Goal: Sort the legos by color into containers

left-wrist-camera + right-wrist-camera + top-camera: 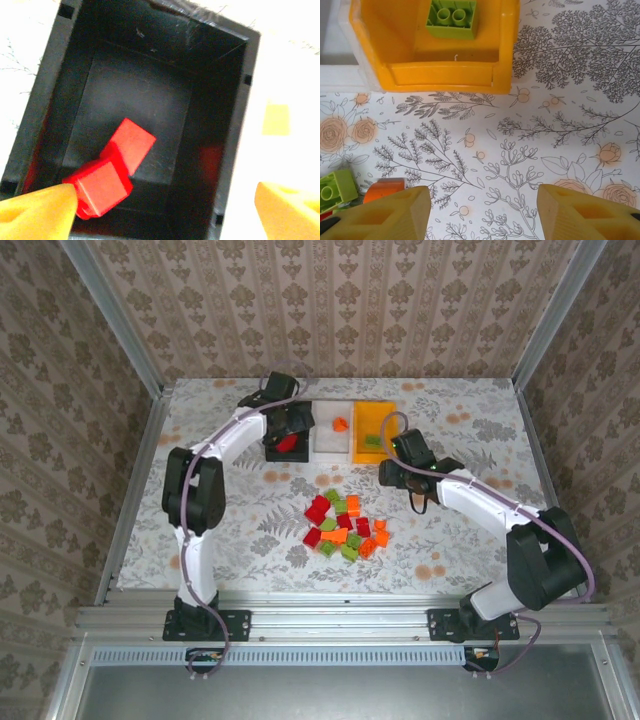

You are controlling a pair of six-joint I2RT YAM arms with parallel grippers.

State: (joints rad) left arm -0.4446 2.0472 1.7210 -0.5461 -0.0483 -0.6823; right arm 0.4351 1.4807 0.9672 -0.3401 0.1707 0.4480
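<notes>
My left gripper (165, 212) hangs open over the black container (235, 115), its yellow fingers (37, 212) far apart. Two red legos lie inside: one (132, 142) on the floor, the other (100, 187) against the left finger's tip. From above, the left gripper (290, 428) is over the black container (272, 452). My right gripper (482, 210) is open and empty over bare tablecloth, just short of the yellow-orange container (440, 75), which holds a green lego (452, 19). The white container (328, 440) holds an orange lego (340, 424). Several loose legos (343, 525) lie mid-table.
A green lego (335, 187) and an orange lego (385, 189) lie just left of my right gripper's left finger. The three containers stand in a row at the back of the flowered tablecloth. Metal rails and wallpapered walls enclose the table.
</notes>
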